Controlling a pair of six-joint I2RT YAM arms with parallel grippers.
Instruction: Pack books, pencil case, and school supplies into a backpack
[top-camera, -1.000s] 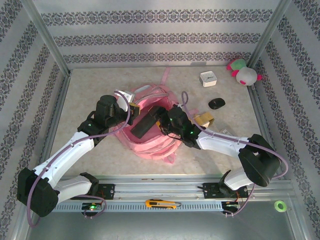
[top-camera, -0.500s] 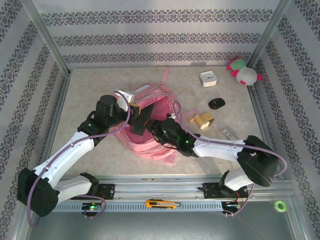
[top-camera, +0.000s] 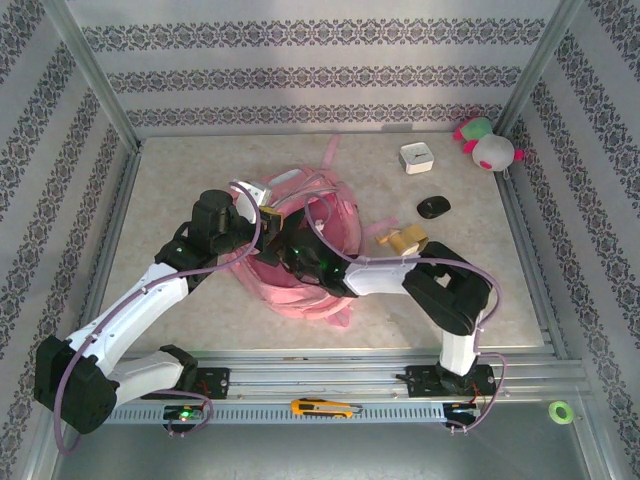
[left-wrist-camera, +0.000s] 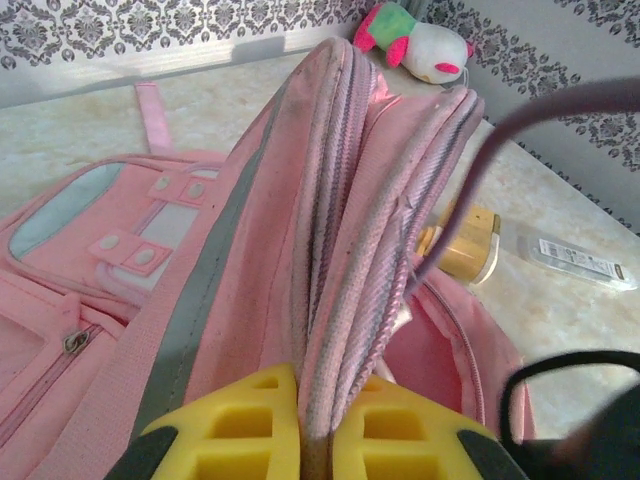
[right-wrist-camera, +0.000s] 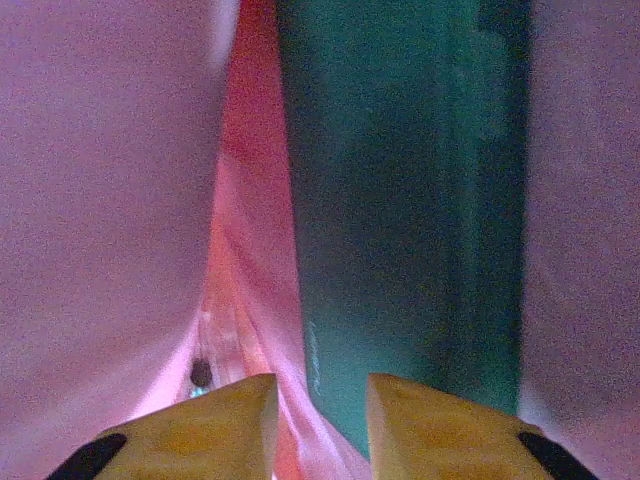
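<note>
The pink backpack (top-camera: 330, 212) lies mid-table with its main pocket held open. My left gripper (left-wrist-camera: 318, 432) is shut on the backpack's zippered rim (left-wrist-camera: 345, 230), lifting it; from above the left gripper (top-camera: 268, 215) sits at the bag's left edge. My right gripper (right-wrist-camera: 320, 425) is reached inside the backpack, pink lining (right-wrist-camera: 110, 180) around it. Its yellow fingers (right-wrist-camera: 200, 430) stand a little apart with nothing clearly gripped between them. A dark green flat thing (right-wrist-camera: 400, 200) stands just ahead of the right finger, inside the bag. From above, the right wrist (top-camera: 318, 264) is at the bag's mouth.
A pink-and-green plush toy (top-camera: 487, 145) sits at the back right, with a white box (top-camera: 416, 158) and a black mouse (top-camera: 433, 207) nearby. A tan tape roll (top-camera: 403, 239) and a clear packet (left-wrist-camera: 575, 260) lie right of the bag. A utility knife (top-camera: 325, 407) rests on the front rail.
My right gripper moved leftward and down into the backpack's opening, and its jaws have narrowed. The left gripper kept its hold on the rim.
</note>
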